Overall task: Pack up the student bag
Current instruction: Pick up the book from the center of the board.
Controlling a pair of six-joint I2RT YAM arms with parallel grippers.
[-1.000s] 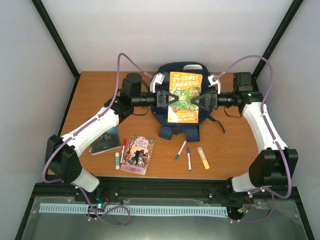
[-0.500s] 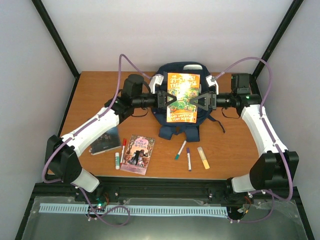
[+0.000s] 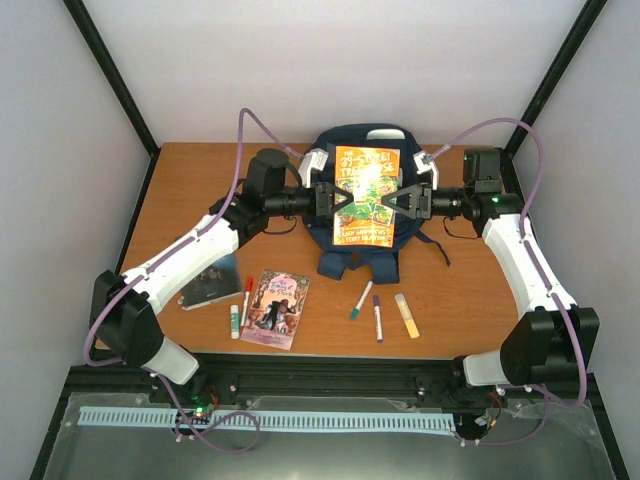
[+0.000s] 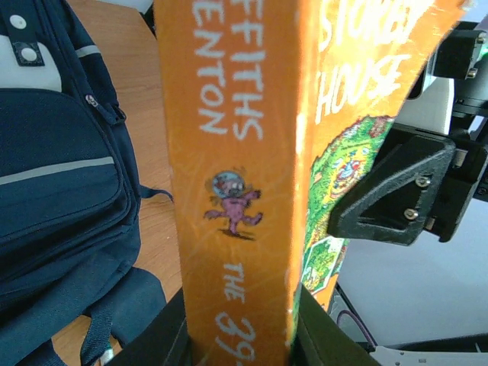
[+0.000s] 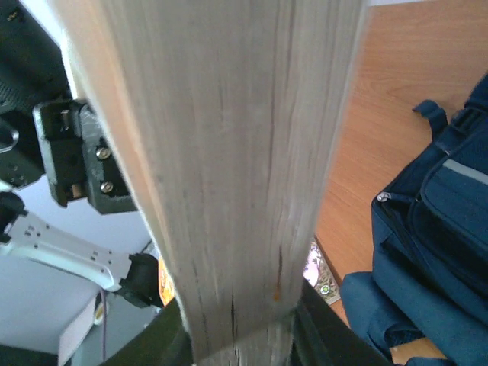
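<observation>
The student bag [image 3: 358, 262] lies flat at the back middle of the table, navy with white trim. It also shows in the left wrist view [image 4: 61, 191] and the right wrist view [image 5: 435, 252]. An orange book [image 3: 365, 195] hangs face up over it. My left gripper [image 3: 338, 200] is shut on the book's spine side. The spine [image 4: 229, 152] fills the space between its jaws [image 4: 242, 335]. My right gripper [image 3: 392, 203] is shut on the opposite edge, where the pages [image 5: 229, 152] sit tight between its jaws [image 5: 238, 335].
On the front half of the table lie a pink book [image 3: 275, 308], a dark book [image 3: 210, 280], a glue stick [image 3: 234, 320], a red marker [image 3: 247, 300], a green marker [image 3: 360, 300], a purple marker [image 3: 377, 318] and a yellow highlighter [image 3: 406, 315].
My right gripper has stayed shut on the book's page edge. The book has shifted slightly left over the bag. The left grip is unchanged.
</observation>
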